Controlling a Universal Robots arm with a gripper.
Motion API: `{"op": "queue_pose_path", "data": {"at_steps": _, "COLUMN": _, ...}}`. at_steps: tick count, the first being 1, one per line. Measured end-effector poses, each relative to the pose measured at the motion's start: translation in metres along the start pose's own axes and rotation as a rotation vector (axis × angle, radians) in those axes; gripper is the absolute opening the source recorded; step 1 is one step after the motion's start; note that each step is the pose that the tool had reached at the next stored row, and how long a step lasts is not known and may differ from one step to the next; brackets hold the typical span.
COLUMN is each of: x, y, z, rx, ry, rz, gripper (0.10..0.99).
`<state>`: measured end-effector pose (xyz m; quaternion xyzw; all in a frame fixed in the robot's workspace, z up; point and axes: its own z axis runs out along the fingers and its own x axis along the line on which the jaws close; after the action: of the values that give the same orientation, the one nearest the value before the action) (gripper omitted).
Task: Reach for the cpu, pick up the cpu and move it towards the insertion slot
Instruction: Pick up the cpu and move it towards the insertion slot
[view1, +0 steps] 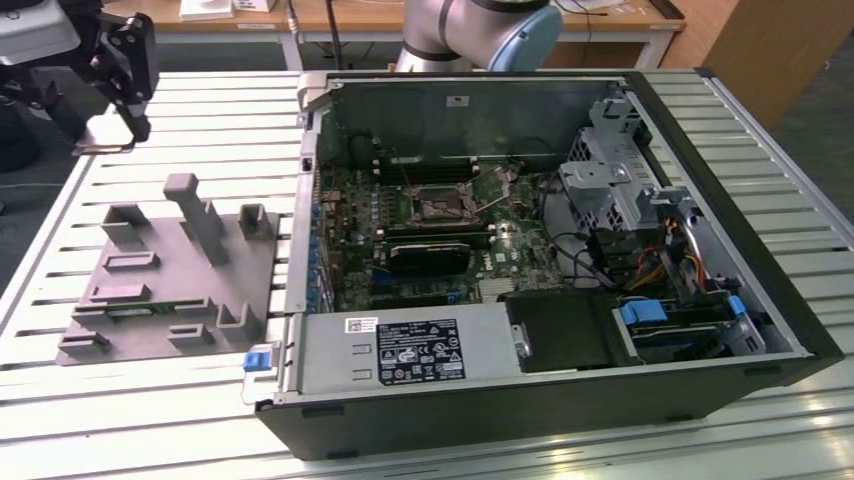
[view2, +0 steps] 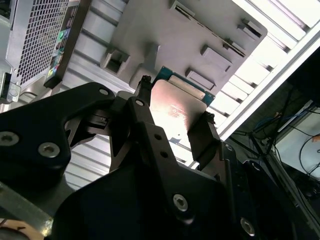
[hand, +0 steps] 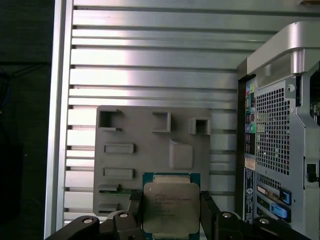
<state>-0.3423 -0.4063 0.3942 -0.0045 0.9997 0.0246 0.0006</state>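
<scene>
The cpu (hand: 171, 206), a flat square chip with a silvery top and green rim, sits clamped between my gripper's (hand: 171, 215) two black fingers (hand: 134, 206). In the second wrist view the cpu (view2: 176, 105) shows the same grip from my gripper (view2: 174, 119). In the exterior view my gripper (view1: 112, 138) hangs high at the far left, above the table and beyond the grey fixture (view1: 160, 270), with the cpu (view1: 102, 147) seen as a thin pale edge. The insertion slot (view1: 438, 203), a dark square socket in a silver frame, lies in the middle of the motherboard, well off to the exterior view's right.
An open computer case (view1: 747, 330) takes up the middle and right of the slatted metal table (view1: 200, 110). Its raised side wall (view1: 304, 190) stands between the fixture and the motherboard. The fixture's upright posts (view1: 200, 215) rise below my gripper. The arm's base (view1: 467, 35) stands behind the case.
</scene>
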Motion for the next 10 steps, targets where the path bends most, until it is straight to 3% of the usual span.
{"op": "queue_pose_path", "data": {"at_steps": 10, "x": -0.0087, "y": -0.0001, "z": 0.0, "rx": 0.0, "ry": 0.0, "rz": 0.0, "gripper": 0.541}}
